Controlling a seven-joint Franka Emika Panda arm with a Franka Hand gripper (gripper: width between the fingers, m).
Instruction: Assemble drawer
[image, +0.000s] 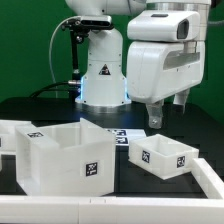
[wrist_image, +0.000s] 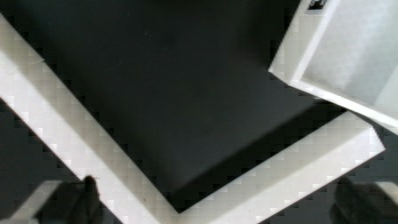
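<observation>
Drawer casing (image: 60, 150) sits on the dark table (image: 135, 186) toward the exterior view's left: a big white box, opening upward as far as I can see, with a tag on its near face. The small tray (image: 165, 155) stands at the exterior view's right of the casing, apart from it with bare table between, upright and open side up, with a tag on its front wall. Wrist view catches only one corner of the tray (wrist_image: 347, 60), with a tag at the picture's edge

Progress (judgement): early. No tray is inside the casing and nothing is lifted. Left to do: grasp the tray, carry it to the casing, seat it; likewise for any further tray. Another white piece (image: 5, 140) is cut off at the exterior view's left edge; cannot tell which part it is

The gripper (image: 165, 118) hangs over the table beside the tray, fingers spread, nothing between them

Around:
- marker board (image: 125, 133) lies flat behind the casing and tray
- robot base (image: 100, 70) stands beyond it
- white border rail (image: 205, 182) runs along the near table edge; its corner (wrist_image: 178, 190) crosses the wrist view

In the way (judgement): the rail lies near the tray on the exterior view's right, so there is little room that side, and the casing's near wall stands beside the transfer path
</observation>
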